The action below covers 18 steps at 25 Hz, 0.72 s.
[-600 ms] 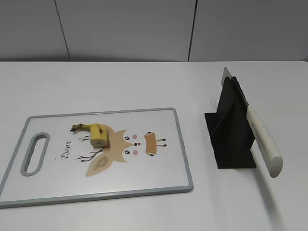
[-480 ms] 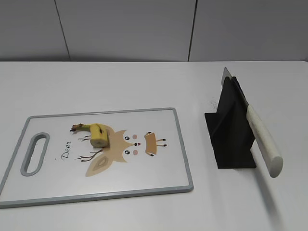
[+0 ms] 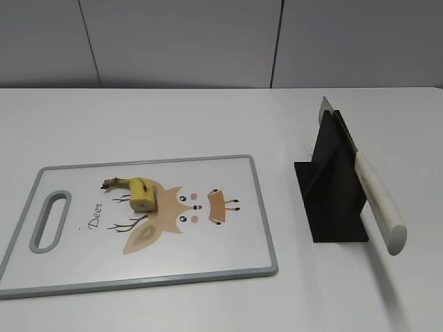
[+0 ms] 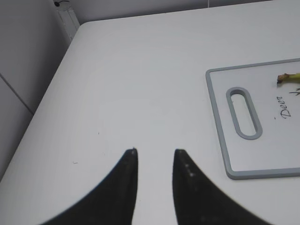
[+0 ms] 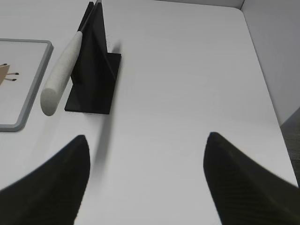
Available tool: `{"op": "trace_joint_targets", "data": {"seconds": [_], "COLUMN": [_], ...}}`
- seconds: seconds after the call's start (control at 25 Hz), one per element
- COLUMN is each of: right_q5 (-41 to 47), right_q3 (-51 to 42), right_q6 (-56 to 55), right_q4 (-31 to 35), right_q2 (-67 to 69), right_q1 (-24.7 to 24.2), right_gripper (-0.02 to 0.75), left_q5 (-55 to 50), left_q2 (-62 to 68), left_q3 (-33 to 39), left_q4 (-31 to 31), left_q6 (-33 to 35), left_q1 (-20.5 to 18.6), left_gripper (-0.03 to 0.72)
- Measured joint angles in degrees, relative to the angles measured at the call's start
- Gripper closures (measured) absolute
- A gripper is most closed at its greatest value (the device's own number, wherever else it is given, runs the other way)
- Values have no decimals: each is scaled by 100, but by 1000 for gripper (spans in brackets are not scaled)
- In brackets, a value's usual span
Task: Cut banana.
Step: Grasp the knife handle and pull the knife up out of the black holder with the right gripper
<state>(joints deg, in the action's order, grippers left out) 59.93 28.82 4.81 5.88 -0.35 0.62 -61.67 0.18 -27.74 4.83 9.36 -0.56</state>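
The banana lies left of centre on the board. The knife sits in its stand at right. The right gripper, spread wide and empty, should close squarely on the handle (the left gripper is narrowly parted and idle).

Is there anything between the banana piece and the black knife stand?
Only the white grey-rimmed cutting board with its deer drawing, then bare white table, between yellow banana stub and black knife stand, in the exterior view.

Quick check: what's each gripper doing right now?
Left gripper: open, holding nothing, above bare table.
Right gripper: wide open, holding nothing.
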Motion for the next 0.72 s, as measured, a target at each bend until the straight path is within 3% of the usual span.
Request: {"op": "trace_joint_targets", "data": {"seconds": [0.44, 0.72], "right_q5": [-11, -11], "right_q3": [0, 345], "right_q6": [0, 0], "right_q4": [67, 204], "right_q2": [62, 1004], "right_q1": [0, -5], "right_gripper": [186, 163], "left_q5": [0, 0], "left_q2": [0, 0], "left_q3": [0, 0], "left_q4": [0, 0], "left_q6": [0, 0], "left_q1": [0, 0], "left_gripper": [451, 451]}}
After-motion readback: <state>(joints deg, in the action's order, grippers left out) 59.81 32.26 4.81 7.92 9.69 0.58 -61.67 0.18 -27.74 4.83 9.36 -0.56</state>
